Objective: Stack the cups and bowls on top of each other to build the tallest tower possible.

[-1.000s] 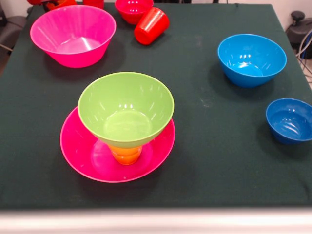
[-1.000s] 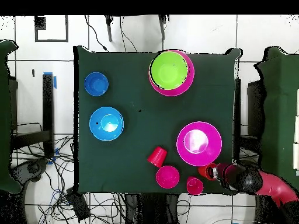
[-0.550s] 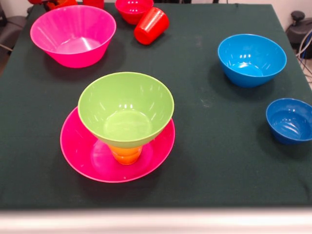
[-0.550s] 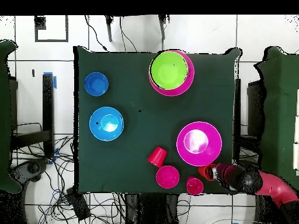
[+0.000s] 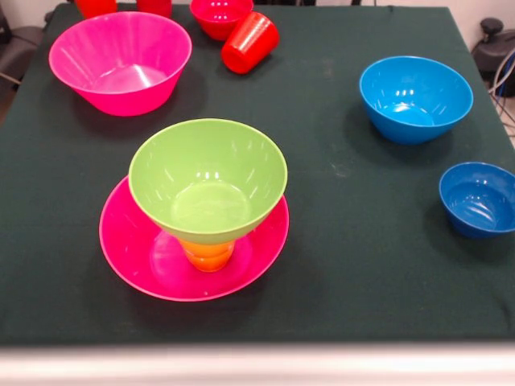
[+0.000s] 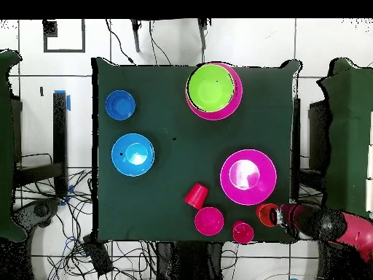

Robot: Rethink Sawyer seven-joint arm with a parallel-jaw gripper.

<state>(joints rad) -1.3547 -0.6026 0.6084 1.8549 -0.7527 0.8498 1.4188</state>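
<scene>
The tower stands near the front: a wide pink bowl (image 5: 141, 261) (image 6: 232, 106), a yellow-orange cup (image 5: 208, 254) on it, and a lime green bowl (image 5: 208, 181) (image 6: 211, 87) on top. At the table's corner my gripper (image 6: 275, 215) is shut on an orange cup (image 6: 265, 214) (image 5: 96, 6). Loose pieces are a deep pink bowl (image 5: 121, 60) (image 6: 248, 176), a small red bowl (image 5: 221, 14) (image 6: 209, 220), a red cup on its side (image 5: 251, 40) (image 6: 195, 195), an upright red cup (image 5: 154, 5) (image 6: 242, 232), a light blue bowl (image 5: 416, 96) (image 6: 132, 154) and a small dark blue bowl (image 5: 479, 197) (image 6: 120, 105).
A dark green cloth covers the table (image 5: 354, 241) (image 6: 175, 109). My red arm (image 6: 350, 232) reaches in from beyond the table's edge. Cables lie on the tiled floor (image 6: 65, 240) around the table.
My arm has drawn back toward the table's edge and the orange cup has shifted with it. The deep pink bowl has moved slightly.
</scene>
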